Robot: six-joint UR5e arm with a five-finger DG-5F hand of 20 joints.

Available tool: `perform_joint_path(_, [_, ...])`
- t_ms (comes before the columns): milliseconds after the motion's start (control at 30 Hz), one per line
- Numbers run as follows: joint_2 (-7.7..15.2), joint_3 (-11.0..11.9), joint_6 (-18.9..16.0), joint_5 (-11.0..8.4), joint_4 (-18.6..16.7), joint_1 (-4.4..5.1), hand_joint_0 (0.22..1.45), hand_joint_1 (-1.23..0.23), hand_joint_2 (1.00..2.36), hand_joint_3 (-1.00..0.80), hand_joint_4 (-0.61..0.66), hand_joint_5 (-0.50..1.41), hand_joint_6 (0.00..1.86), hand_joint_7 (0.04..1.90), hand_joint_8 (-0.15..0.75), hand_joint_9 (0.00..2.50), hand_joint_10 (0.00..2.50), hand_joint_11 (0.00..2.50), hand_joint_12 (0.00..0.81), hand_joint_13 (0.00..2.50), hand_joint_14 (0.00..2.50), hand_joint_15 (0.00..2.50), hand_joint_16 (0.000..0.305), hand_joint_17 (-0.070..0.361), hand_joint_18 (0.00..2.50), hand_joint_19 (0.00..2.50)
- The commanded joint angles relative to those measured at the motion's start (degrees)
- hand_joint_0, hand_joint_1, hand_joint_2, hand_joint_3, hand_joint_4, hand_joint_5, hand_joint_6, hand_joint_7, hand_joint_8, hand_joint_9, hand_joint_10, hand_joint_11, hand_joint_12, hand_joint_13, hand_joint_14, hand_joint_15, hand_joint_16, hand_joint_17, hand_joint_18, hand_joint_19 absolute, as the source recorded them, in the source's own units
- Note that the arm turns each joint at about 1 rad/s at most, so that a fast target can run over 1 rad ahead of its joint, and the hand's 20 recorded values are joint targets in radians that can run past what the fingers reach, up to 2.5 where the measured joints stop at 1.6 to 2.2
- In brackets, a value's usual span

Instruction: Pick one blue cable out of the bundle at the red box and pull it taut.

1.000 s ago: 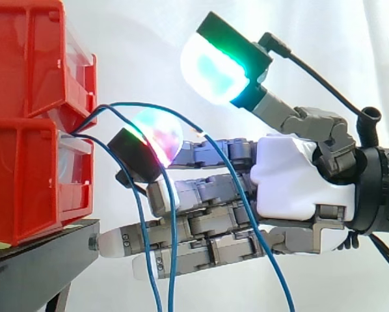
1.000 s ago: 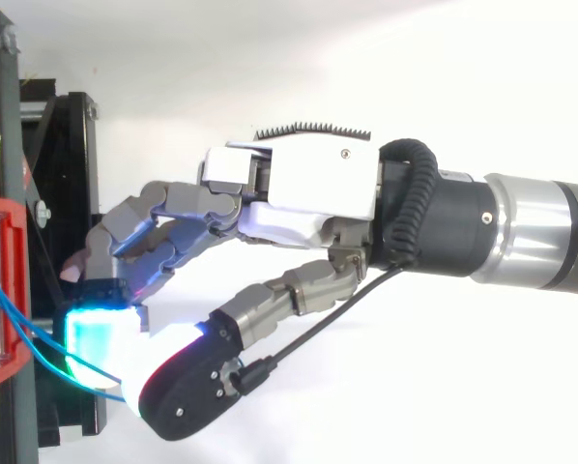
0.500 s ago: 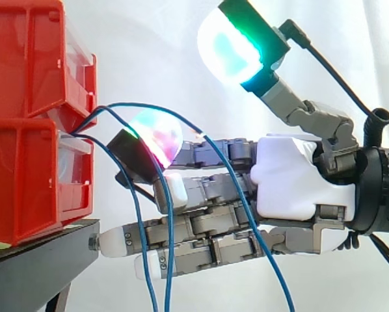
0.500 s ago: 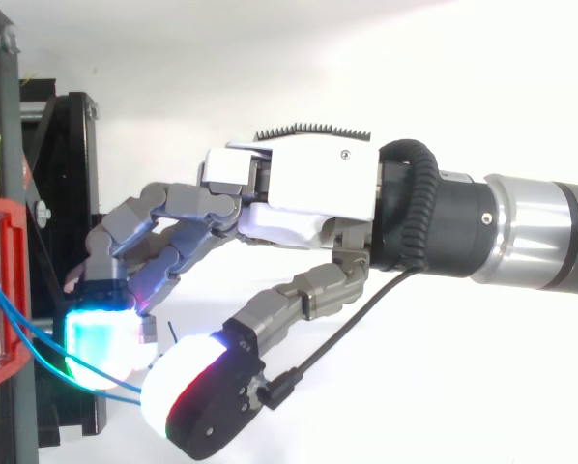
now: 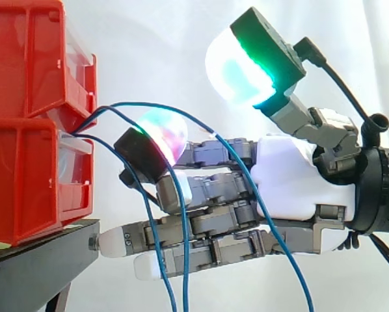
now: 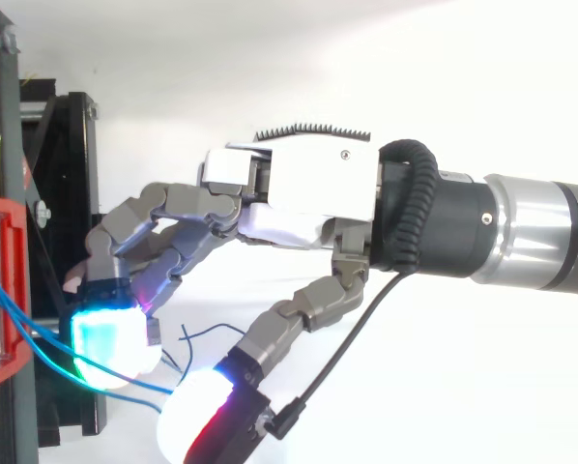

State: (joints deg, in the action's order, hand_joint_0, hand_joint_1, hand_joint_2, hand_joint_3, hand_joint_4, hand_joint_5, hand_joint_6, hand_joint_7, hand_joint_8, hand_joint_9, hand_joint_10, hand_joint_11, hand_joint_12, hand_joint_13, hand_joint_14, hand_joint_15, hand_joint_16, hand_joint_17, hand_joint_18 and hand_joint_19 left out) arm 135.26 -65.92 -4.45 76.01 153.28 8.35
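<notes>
Swinging further out, the thumb is now standing well clear of the fingers, its pad [image 5: 237, 71] glowing green and white lower than half a second ago. The cables [image 5: 185, 292] are also drifting a little toward the palm side. These thin blue cables are coming out at the front lip of the lower red box [image 5: 25, 175], arching outward in smooth loops and dropping across the near side of the fingers. Seen from above, the cables [image 6: 125, 382] are running from the box toward the two lit pads. Being light, slick and springy, they are holding their curve rather than hanging limp, which I judge is why they are crossing the fingers loosely instead of settling into a grasp.

The hand [image 5: 298, 182] is lying partly open. Most fingers are reaching straight toward the box, one is bending so that its rounded magenta-green pad [image 5: 162, 136] is nosing in among the loops, and nothing is being pinched. Spreading the thumb like this is probably making room for closing on a single strand.

Around it, the glossy moulded box is sitting on a matte black stand [image 5: 38, 257], with a soft white curtain [image 5: 149, 52] hanging behind.
</notes>
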Motion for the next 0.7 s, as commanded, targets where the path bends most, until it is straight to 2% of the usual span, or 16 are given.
perform_joint_path(0, [0.00, 0.00, 0.06, 0.02, 0.00, 0.00, 0.32, -1.06, 1.00, -0.50, 0.08, -0.05, 0.87, 0.98, 0.418, 0.85, 0.01, 0.99, 0.448, 0.44, 0.01, 0.20, 0.072, 0.161, 0.45, 0.07])
perform_joint_path(67, [0.00, 0.00, -0.03, 0.02, 0.00, 0.00, 0.32, -1.06, 1.00, -0.50, 0.08, -0.05, 0.87, 0.98, 0.421, 0.85, 0.00, 1.00, 0.446, 0.44, 0.01, 0.20, 0.071, 0.161, 0.45, 0.07])
perform_joint_path(367, [0.00, 0.00, -0.03, 0.02, 0.00, 0.00, 0.49, -1.11, 1.00, -0.50, 0.03, -0.06, 0.88, 1.02, 0.358, 0.82, 0.01, 1.01, 0.390, 0.43, 0.01, 0.19, 0.058, 0.130, 0.42, 0.04])
perform_joint_path(667, [0.00, 0.00, -0.03, 0.02, 0.00, 0.00, 0.49, -1.10, 1.00, -0.50, 0.00, -0.06, 0.88, 1.00, 0.349, 0.83, 0.01, 1.01, 0.384, 0.44, 0.01, 0.19, 0.057, 0.128, 0.44, 0.05])
